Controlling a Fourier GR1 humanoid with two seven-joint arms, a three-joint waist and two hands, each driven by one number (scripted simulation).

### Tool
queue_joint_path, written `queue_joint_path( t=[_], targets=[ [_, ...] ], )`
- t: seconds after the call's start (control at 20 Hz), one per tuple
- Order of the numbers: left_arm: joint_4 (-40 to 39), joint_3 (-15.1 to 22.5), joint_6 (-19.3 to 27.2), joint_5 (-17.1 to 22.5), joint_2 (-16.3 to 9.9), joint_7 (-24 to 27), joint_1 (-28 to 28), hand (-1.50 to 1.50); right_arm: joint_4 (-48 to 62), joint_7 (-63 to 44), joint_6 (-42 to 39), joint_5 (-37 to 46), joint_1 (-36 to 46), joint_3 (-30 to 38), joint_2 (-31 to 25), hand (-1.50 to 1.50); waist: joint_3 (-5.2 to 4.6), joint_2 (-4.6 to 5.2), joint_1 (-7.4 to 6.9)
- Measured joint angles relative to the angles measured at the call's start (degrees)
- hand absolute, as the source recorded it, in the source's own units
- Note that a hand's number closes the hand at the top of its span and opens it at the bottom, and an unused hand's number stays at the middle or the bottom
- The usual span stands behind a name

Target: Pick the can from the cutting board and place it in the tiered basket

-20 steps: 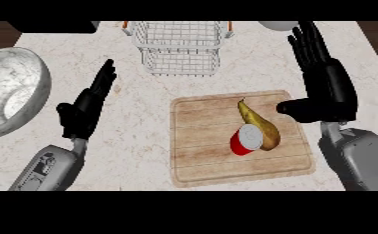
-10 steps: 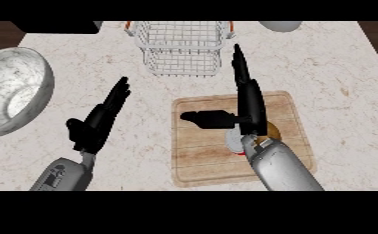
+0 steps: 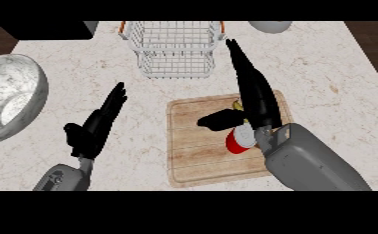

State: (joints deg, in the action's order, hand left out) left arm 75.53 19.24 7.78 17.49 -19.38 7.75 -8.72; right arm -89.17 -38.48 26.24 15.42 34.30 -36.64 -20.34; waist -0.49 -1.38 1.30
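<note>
A pale marbled counter [image 3: 325, 78] is seen from above. A large grey bowl [image 3: 18, 98] is cut off at the edge, well out beyond the left hand [image 3: 92, 128]. A yellow fruit [image 3: 238, 106] is mostly hidden beneath the right hand [image 3: 255, 95]. A pale rounded object [image 3: 269, 26] is placed far ahead of that hand's fingertips.

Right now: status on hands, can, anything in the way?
Right robot hand open above can. Left robot hand open, resting. Can on cutting board, ungrasped. Yellow item beside can.
</note>
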Motion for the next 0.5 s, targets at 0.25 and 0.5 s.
queue_joint_path(
  t=[0.25,0.5],
  targets=[
    [0.0,-0.3,-0.5,0.1,-0.5,0.2,0.4,0.00,-1.9,-14.0,-16.9,0.1,5.4,-5.5,-7.1,-1.50,-0.16,-0.31,0.16],
    [-0.6,-0.2,-0.7,-0.3,-0.2,1.2,0.8,0.00,-7.3,-24.7,-30.0,-6.1,11.8,-7.5,-8.5,-1.50,-0.04,-0.09,0.05]
  ],
)
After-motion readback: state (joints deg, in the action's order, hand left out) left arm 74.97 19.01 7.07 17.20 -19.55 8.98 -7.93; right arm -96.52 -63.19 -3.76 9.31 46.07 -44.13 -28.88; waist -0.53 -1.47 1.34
